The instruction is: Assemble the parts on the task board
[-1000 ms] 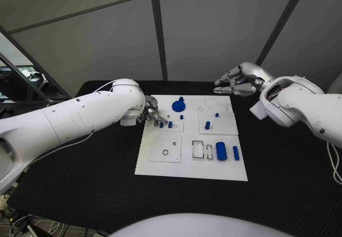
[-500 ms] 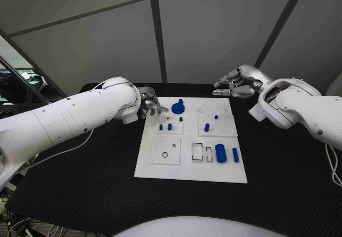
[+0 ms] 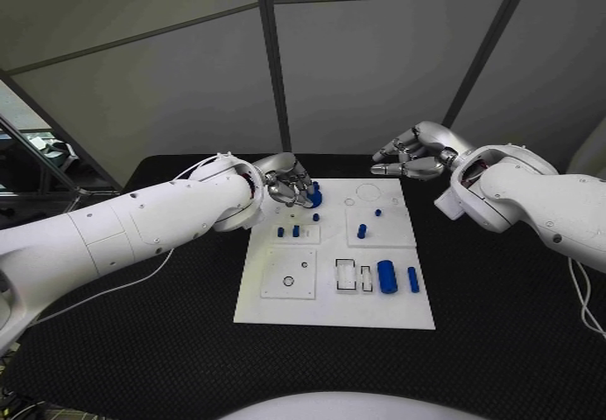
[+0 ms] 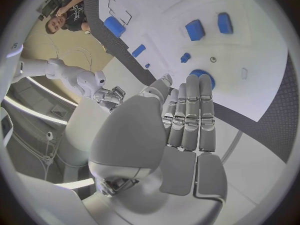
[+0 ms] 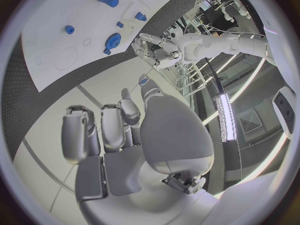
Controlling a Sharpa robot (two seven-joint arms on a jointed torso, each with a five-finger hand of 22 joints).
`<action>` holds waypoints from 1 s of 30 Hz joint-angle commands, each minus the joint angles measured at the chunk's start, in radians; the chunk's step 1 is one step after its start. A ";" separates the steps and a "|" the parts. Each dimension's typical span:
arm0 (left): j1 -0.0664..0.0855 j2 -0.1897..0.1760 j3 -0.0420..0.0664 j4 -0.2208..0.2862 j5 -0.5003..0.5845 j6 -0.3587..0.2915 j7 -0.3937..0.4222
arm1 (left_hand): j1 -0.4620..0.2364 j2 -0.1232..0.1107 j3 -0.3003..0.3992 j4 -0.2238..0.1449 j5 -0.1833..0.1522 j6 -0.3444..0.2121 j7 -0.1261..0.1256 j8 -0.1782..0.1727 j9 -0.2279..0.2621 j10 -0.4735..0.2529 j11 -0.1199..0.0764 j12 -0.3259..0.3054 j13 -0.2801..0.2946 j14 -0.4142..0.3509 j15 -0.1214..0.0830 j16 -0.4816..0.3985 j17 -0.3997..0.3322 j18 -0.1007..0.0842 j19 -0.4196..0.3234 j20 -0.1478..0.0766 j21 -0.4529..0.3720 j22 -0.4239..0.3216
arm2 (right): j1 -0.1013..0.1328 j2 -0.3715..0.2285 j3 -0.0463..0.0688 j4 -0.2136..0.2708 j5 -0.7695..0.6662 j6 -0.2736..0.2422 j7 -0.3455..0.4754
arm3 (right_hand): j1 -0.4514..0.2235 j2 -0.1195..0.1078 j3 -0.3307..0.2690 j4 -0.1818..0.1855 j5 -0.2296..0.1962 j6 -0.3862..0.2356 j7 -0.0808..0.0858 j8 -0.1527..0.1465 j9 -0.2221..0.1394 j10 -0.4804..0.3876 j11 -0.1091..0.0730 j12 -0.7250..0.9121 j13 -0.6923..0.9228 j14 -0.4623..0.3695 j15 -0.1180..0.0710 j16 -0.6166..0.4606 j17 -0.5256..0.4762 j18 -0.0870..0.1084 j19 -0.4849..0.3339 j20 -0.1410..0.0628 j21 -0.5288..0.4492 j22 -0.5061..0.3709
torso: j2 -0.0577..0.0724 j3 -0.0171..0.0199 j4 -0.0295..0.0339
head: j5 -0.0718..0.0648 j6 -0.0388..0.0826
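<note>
Blue round knob part (image 3: 313, 198) sits at the upper middle of the white task board (image 3: 331, 311). The left robot hand (image 3: 289, 185) has come away from the small pegs and moved over it, fingers straight, holding nothing. The right robot hand (image 3: 412, 154) waits curled and empty. The knob looks next.

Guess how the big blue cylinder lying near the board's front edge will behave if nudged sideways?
The large blue cylinder lies on its side on the flat white task board, so it would probably roll. It looks like smooth rigid plastic, likely light and a little slippery to pinch.
</note>
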 commanded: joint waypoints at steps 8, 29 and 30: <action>-0.005 0.062 -0.029 -0.064 -0.284 -0.050 0.130 | -0.020 -0.030 0.012 -0.021 -0.012 0.045 0.007 0.002 -0.157 0.034 0.006 -0.023 -0.232 0.072 -0.002 -0.012 -0.046 -0.013 0.059 -0.006 -0.017 -0.009 | 0.002 0.005 0.000 0.001 0.001 0.000 0.014 | -0.006 -0.002 -0.002 0.004 0.007 -0.007 0.003 -0.005 0.001 -0.003 0.001 -0.005 -0.001 0.018 -0.003 -0.003 -0.001 0.010 -0.005 -0.002 -0.002 0.059 | 0.000 0.0001 0.0001 | -0.007 0.008; -0.015 0.122 -0.036 -0.135 -0.379 0.098 0.055 | -0.038 -0.013 0.007 -0.047 -0.013 0.080 0.014 0.003 -0.259 0.025 0.008 -0.020 -0.368 0.098 -0.005 0.105 -0.003 -0.013 0.094 -0.009 0.019 0.032 | 0.001 0.008 0.000 0.002 0.002 0.000 0.013 | -0.006 -0.002 -0.002 0.004 0.007 -0.007 0.003 -0.005 0.001 -0.003 0.001 -0.005 -0.001 0.018 -0.003 -0.003 -0.001 0.010 -0.005 -0.002 -0.002 0.059 | 0.000 0.0002 0.0008 | -0.013 0.010; -0.015 0.124 -0.036 -0.136 -0.379 0.099 0.055 | -0.038 -0.013 0.007 -0.048 -0.013 0.081 0.014 0.003 -0.261 0.025 0.008 -0.020 -0.370 0.098 -0.005 0.107 -0.002 -0.013 0.094 -0.009 0.020 0.033 | 0.001 0.008 0.000 0.002 0.002 0.000 0.013 | -0.006 -0.002 -0.002 0.004 0.007 -0.007 0.003 -0.005 0.001 -0.003 0.001 -0.005 -0.001 0.018 -0.003 -0.003 -0.001 0.010 -0.005 -0.002 -0.002 0.059 | -0.001 0.0004 0.0008 | -0.014 0.007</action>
